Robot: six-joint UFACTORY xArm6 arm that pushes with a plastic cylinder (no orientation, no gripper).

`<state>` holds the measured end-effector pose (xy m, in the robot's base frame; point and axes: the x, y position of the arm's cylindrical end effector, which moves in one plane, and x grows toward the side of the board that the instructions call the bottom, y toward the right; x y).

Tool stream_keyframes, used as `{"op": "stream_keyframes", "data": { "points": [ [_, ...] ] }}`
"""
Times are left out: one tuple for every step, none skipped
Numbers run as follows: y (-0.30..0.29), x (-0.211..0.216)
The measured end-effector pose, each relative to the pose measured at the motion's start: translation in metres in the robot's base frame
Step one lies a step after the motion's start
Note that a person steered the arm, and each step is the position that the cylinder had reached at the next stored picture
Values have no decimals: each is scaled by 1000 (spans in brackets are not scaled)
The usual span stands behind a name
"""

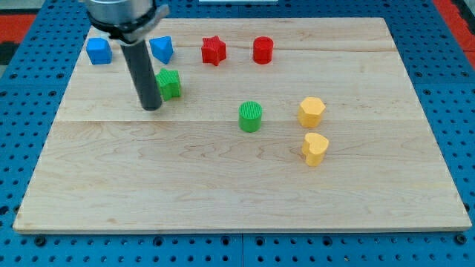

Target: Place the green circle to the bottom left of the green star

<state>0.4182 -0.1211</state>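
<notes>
The green circle (251,116) stands near the middle of the wooden board (223,185). The green star (170,84) lies toward the view's upper left, partly hidden by the dark rod. My tip (151,106) rests on the board just to the lower left of the green star, touching or nearly touching it, and far to the left of the green circle.
A blue cube (99,51) and a blue block (162,49) sit at the top left. A red star (213,50) and a red cylinder (263,50) sit at the top centre. A yellow hexagon (312,111) and a yellow heart (315,148) lie right of the green circle.
</notes>
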Motion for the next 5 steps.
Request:
{"op": "stream_keyframes", "data": {
  "points": [
    [65,-7],
    [120,-15],
    [184,-18],
    [197,12],
    [178,36]
  ]
}}
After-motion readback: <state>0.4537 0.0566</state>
